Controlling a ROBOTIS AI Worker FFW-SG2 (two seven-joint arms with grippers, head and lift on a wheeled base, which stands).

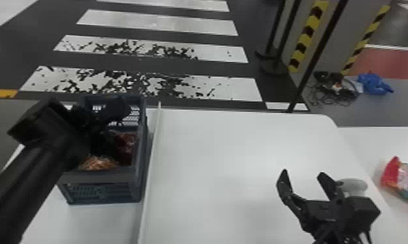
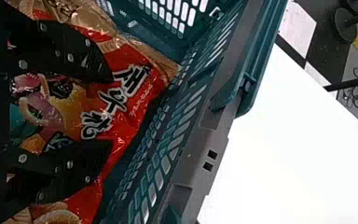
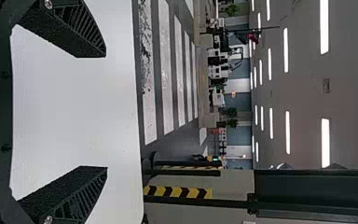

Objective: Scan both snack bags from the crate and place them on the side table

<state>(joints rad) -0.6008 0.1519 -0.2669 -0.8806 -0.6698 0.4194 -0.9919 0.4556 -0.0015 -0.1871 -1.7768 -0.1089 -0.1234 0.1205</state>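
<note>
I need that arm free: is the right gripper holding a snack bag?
No, the right gripper stands open over the white table, nothing between its fingers.

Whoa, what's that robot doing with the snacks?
The robot has its left gripper down in the crate, with its fingers open over a red snack bag. It doesn't look like it has squeezed the bag yet. Its right gripper hangs open over the white table. Another snack bag is lying on the side table.

Glossy bag, plastic crate.
</note>
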